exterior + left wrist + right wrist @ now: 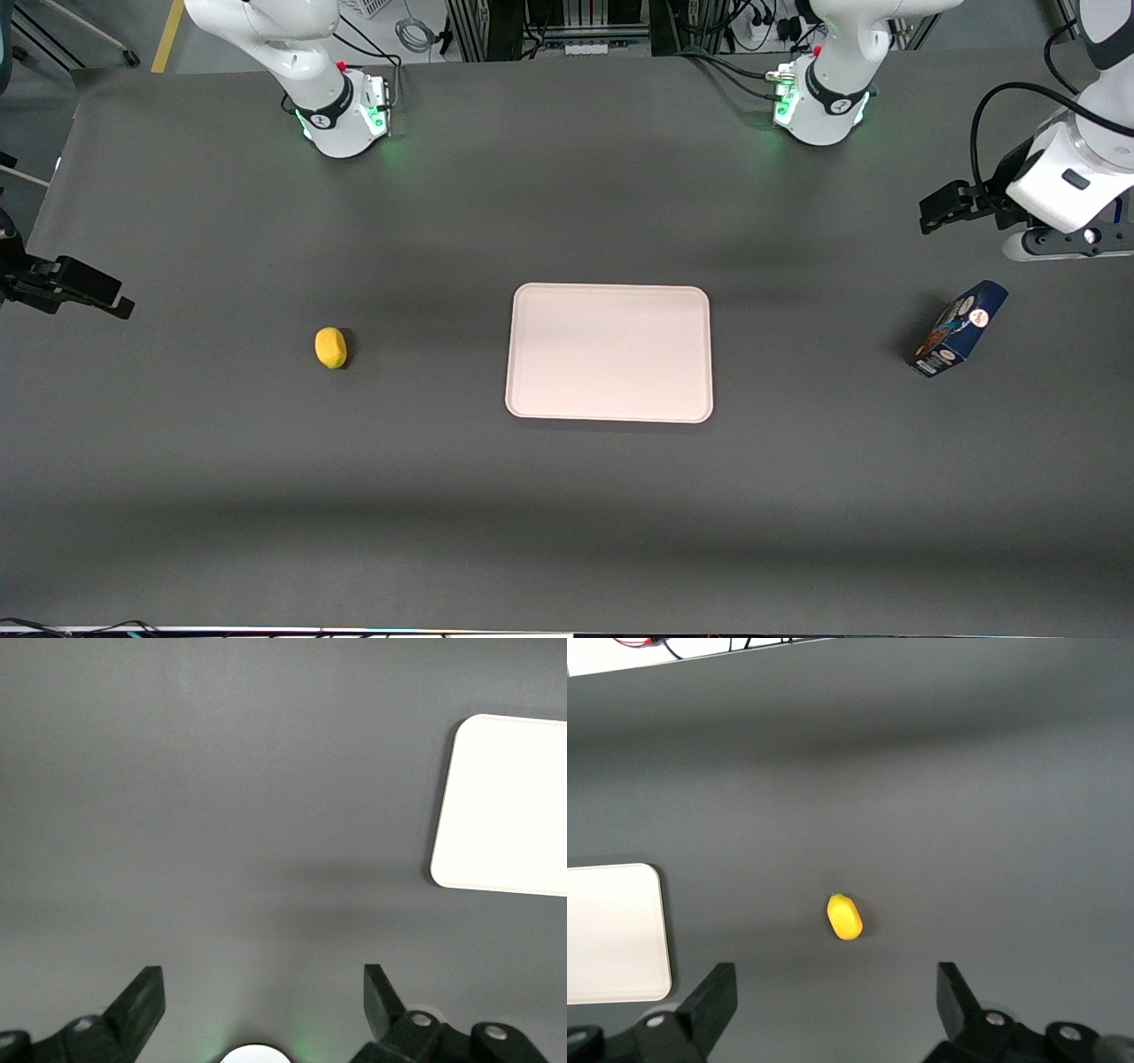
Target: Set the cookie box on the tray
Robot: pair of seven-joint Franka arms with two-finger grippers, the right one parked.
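Cookie box (959, 329) off bare tray (609, 352); tool (264, 992) open, aloft.

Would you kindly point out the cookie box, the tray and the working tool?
cookie box (959, 329), front view, printed face.
tray (609, 352), front view, bare floor.
tool (264, 992), left wrist view, midway between open fingertips.

Dark grey table (567, 496). Tray (609, 352) flat at mid-table, nothing on it. Box (959, 329) sits tilted near the working arm's end, well apart from tray. Lemon (330, 346) toward parked arm's end. Gripper (264, 997) hangs over bare table, fingers spread.
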